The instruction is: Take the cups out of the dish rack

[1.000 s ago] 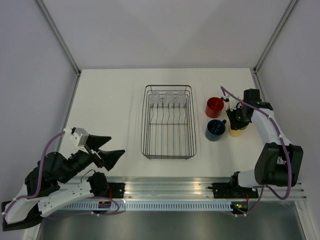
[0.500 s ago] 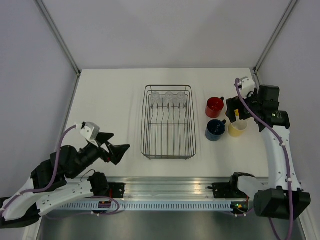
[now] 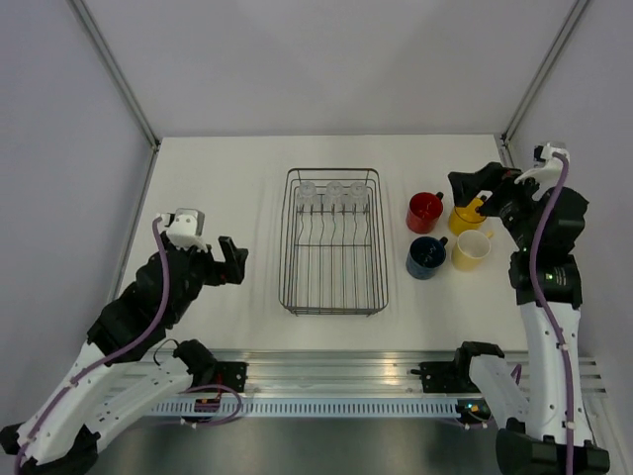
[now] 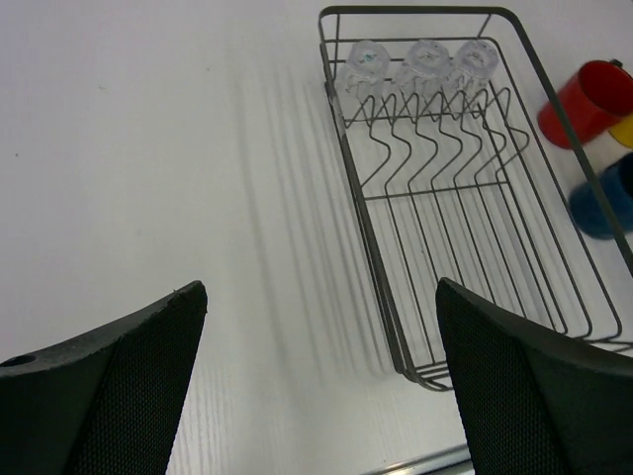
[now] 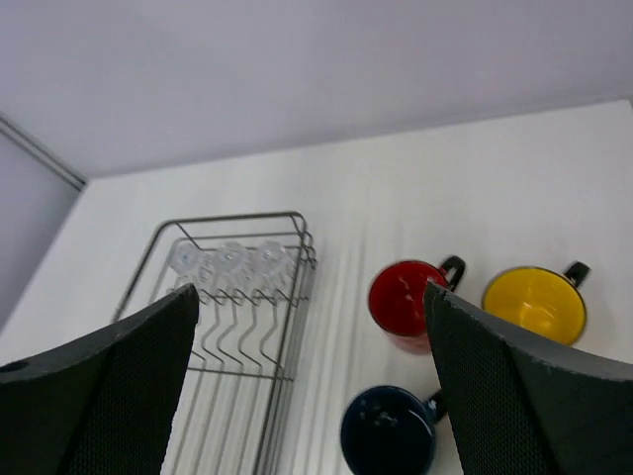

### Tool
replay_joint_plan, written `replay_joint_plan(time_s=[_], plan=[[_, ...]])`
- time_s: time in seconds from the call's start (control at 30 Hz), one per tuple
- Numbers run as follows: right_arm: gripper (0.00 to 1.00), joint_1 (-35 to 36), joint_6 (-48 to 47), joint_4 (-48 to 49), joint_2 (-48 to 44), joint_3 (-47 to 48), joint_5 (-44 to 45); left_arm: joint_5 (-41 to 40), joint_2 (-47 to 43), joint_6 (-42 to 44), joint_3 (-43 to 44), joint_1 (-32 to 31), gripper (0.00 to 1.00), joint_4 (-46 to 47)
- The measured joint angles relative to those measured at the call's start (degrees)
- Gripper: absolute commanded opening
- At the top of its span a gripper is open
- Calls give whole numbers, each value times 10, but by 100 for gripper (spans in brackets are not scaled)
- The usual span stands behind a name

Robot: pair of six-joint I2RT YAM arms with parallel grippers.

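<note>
The dish rack [image 3: 332, 287] stands mid-table, a dark wire basket with three clear tumblers [image 3: 334, 192] upside down at its far end. On the table to its right stand the red mug [image 3: 424, 211], the dark blue mug [image 3: 425, 257], the yellow mug [image 3: 463, 217] and the pale cream mug [image 3: 471, 250]. My right gripper [image 3: 471, 192] hangs open and empty above the yellow mug. In its wrist view the rack [image 5: 280, 356], red mug [image 5: 404, 297] and yellow mug [image 5: 534, 302] lie below. My left gripper [image 3: 230, 263] is open and empty left of the rack [image 4: 368, 223].
The left wrist view shows the tumblers [image 4: 425, 59] at the rack's far end and bare white table [image 4: 178, 178] to the rack's left. A metal rail [image 3: 336, 376] runs along the near edge. Grey walls close the table in behind and at both sides.
My right gripper opened, left the pale cream mug on the table and rose back above the yellow mug. My left arm swung toward the far side of the table.
</note>
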Motion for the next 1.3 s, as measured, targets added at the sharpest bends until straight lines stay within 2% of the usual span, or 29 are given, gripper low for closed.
replay_joint_plan(time_s=[0.1,0.23,0.37,0.53,0.7,0.97,1.3], plan=[[98,0,55,51,-29,-18,-36,33,5,0,-2,84,99,7],[98,19,84,54,44,39,-43,50,5,0,-10,150,100,12],[98,125,81,3,143,91,58,48,-8,0,-27,188,100,12],[96,269,67,-54,266,150,202,46,-30,0,-33,199,100,12],[94,347,58,-101,400,241,312,46,-33,0,-35,200,100,12],[91,365,41,-144,573,364,362,47,-32,0,-38,200,100,12],[82,364,29,-175,687,437,367,54,-28,0,-38,200,100,12]])
